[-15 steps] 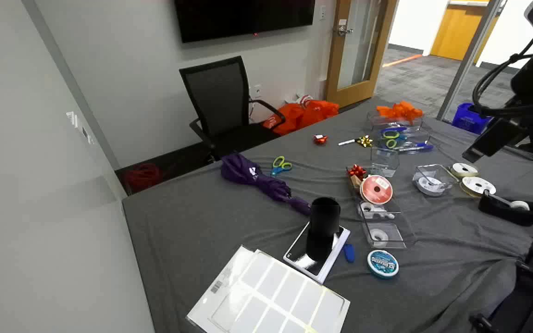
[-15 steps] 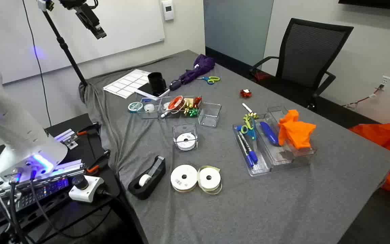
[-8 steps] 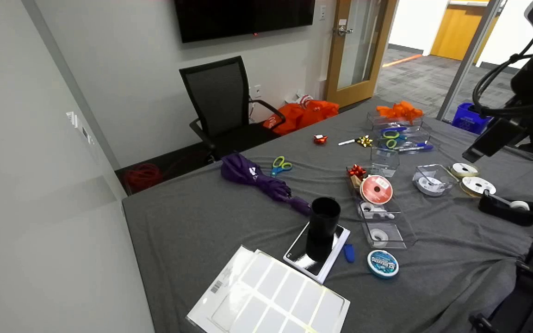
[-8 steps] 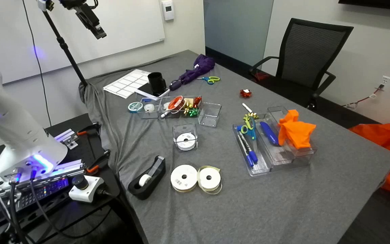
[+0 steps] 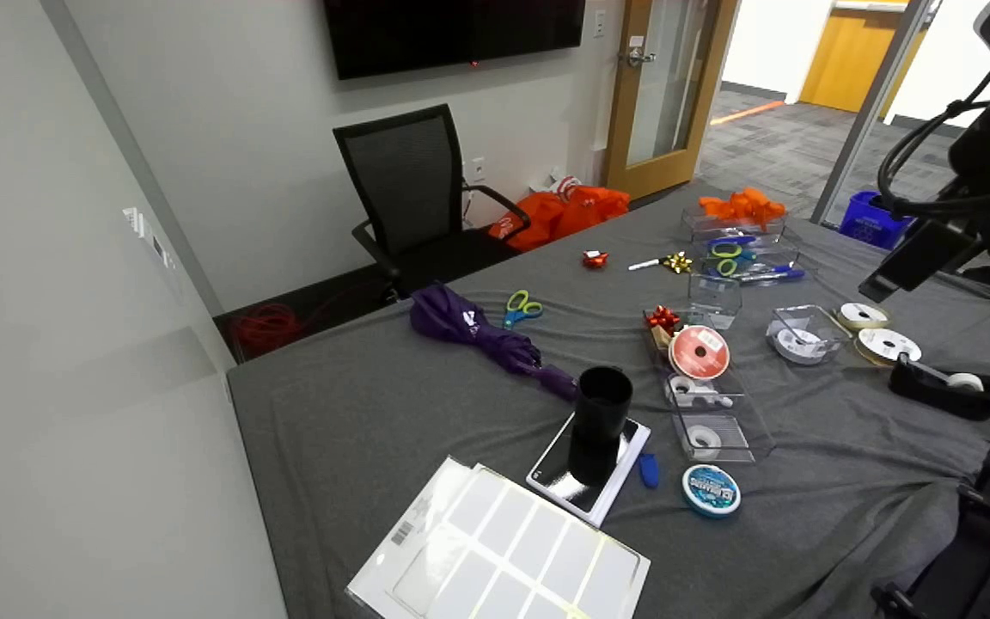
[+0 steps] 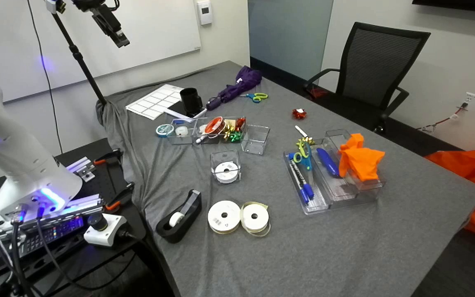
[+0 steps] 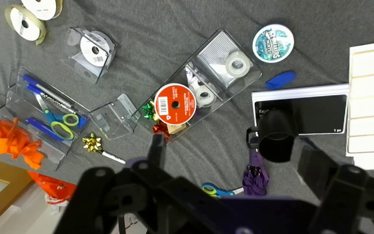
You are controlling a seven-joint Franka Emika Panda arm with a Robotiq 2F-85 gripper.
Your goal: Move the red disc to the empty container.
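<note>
Red ribbon spool: Tilted, label up, over the end of a clear divided organizer that holds a green bow, between the robot-side edge of the gray-draped table and the edge by the mesh-back chair.
Square clear bin: Just beside the organizer's bow end, well away from the table corner between chair and whiteboard; no item visible inside. Whether the walls touch cannot be told.
Robotiq gripper: Raised above the table, jaws wide apart, nothing held.
Spool from jaws: Below; in the wrist view, toward the robot-side edge and off-centre to the bin's side.
Spool axis: Round, no long side; the organizer beneath slants across the jaw line.
Coming pickup: Likely a sideways shift, a descent and a pinch on the rim, then a short carry.
</note>
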